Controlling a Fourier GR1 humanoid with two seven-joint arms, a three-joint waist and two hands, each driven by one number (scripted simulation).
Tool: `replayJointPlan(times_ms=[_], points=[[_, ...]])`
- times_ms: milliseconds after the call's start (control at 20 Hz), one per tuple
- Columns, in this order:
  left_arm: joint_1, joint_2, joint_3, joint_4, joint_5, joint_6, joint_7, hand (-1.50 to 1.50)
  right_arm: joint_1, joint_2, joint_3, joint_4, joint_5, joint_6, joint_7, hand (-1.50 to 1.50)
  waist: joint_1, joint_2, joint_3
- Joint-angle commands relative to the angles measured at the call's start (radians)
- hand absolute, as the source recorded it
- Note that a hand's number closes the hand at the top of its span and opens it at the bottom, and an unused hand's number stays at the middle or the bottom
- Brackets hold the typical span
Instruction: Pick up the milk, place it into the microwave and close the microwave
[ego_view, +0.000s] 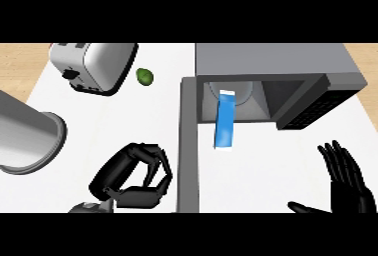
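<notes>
The grey microwave (273, 60) stands at the back right with its door (190, 150) swung open towards me. The milk (226, 120), a blue carton with white ends, stands only partly inside the cavity, its near end sticking out past the microwave's front edge; no hand touches it. My left hand (136, 175) is low at the left, just outside the open door, its fingers curled with nothing visible in them. Whether it touches the door I cannot tell. My right hand (345, 172) is at the lower right edge, open, fingers straight and pointing up.
A silver toaster (92, 65) sits at the back left with a small green fruit (145, 76) beside it. A large metal pot (26, 135) stands at the left edge. White counter (280, 170) lies in front of the microwave.
</notes>
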Motion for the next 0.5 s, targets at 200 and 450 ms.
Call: replayJointPlan(times_ms=[200,450], points=[[-0.232,0.000,-0.336,0.253,-0.049,0.322,-0.017,1.50,0.028,-0.027,-0.008,-0.119,0.024,-0.010,0.041,-1.50,-0.006,0.003,0.000],[-0.359,0.000,-0.428,0.458,0.012,0.427,-0.013,1.50,0.073,-0.059,-0.054,-0.184,-0.021,0.046,0.040,-1.50,-0.008,0.004,0.000]])
